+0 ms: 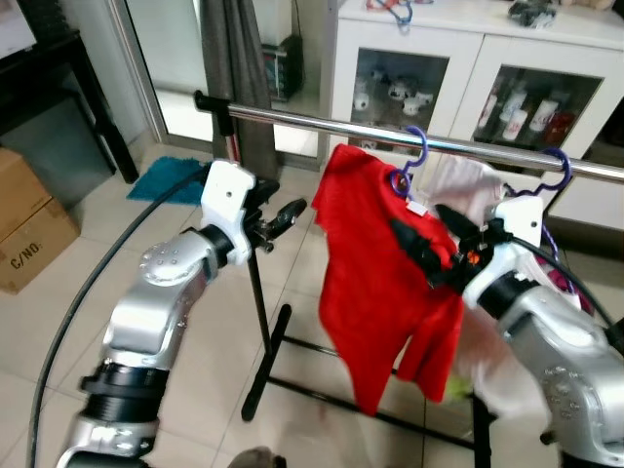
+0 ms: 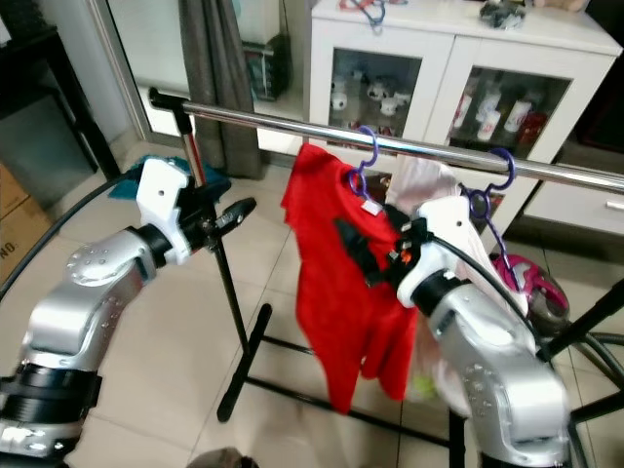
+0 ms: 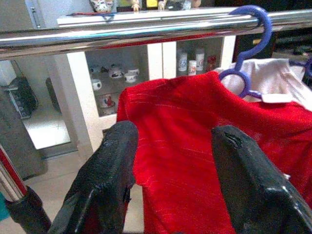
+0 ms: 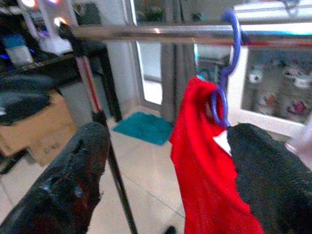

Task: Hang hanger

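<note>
Both arms are raised forward at chest height. The left gripper (image 1: 289,214) is held with its fingers parted. The right gripper (image 1: 434,237) is likewise spread wide, with nothing clasped between its fingers.

You have the red shirt (image 2: 341,292) hanging by its purple hanger (image 2: 363,161) on the steel rail (image 2: 292,127), with the right gripper (image 2: 366,255) spread open against the cloth and the left gripper (image 2: 237,211) raised beside the rack's post (image 2: 234,312).
</note>
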You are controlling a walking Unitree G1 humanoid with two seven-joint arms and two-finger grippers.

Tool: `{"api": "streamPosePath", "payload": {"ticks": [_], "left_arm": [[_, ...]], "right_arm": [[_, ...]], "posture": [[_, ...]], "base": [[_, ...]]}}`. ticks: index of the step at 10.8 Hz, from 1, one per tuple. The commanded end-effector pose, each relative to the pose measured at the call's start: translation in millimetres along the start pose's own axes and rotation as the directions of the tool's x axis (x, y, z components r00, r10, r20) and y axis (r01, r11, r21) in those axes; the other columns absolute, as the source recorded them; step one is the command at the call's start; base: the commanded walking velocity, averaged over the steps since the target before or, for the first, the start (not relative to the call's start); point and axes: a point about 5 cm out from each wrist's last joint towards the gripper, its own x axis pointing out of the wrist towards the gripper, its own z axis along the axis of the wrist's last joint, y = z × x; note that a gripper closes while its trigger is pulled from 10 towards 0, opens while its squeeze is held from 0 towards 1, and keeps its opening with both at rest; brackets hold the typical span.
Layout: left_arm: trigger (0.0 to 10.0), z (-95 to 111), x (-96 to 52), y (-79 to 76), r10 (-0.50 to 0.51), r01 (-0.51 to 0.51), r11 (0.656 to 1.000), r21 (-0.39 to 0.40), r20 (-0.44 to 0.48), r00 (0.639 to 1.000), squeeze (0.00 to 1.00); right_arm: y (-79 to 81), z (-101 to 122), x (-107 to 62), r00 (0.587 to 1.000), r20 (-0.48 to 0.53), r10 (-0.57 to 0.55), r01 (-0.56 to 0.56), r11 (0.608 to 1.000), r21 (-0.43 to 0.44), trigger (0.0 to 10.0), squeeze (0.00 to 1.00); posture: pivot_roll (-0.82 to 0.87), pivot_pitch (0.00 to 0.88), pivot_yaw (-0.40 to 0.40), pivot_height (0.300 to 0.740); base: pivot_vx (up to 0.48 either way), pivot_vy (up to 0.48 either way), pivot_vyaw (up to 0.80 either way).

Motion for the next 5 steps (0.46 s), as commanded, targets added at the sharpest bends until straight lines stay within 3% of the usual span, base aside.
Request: {"api": "streamPosePath", "payload": {"ticks": [1, 2, 3, 5], "left_arm": [[10.0, 2.4, 0.9, 2.7, 0.022, -0.022, 1.0, 0.02, -0.006, 1.0, 0.0], [10.0, 0.9, 1.8, 1.9, 0.019, -0.019, 0.999, 0.03, -0.015, 1.0, 0.0], [10.0, -1.0, 2.2, 1.3, 0.016, -0.016, 0.999, 0.029, -0.023, 1.0, 0.0], [10.0, -4.0, 1.8, -3.1, -0.022, 0.023, 0.999, 0.032, -0.043, 0.999, 0.0]], "right_arm": [[-6.3, 2.7, 0.6, 0.998, 0.022, -0.057, 0.057, 0.998, -0.02, 10.0, 1.0], [-10.8, 4.8, 0.9, 0.994, 0.041, -0.097, 0.099, 0.994, -0.047, 10.0, 1.0], [-15.4, 5.7, 1.3, 0.991, 0.049, -0.121, 0.122, 0.992, -0.023, 10.0, 1.0], [-19.9, 4.3, 2.5, 0.986, 0.039, -0.162, 0.163, 0.987, -0.015, 10.0, 1.0]], "posture": [[0.04, 0.0, 0.021, 0.74], [0.03, 0.0, 0.02, 0.74], [0.03, 0.0, 0.019, 0.74], [0.03, 0.0, 0.014, 0.74]], "base": [[0.382, 0.0, 0.8], [0.386, 0.0, 0.6], [0.382, 0.0, 0.0], [0.0, 0.0, 0.0]]}}
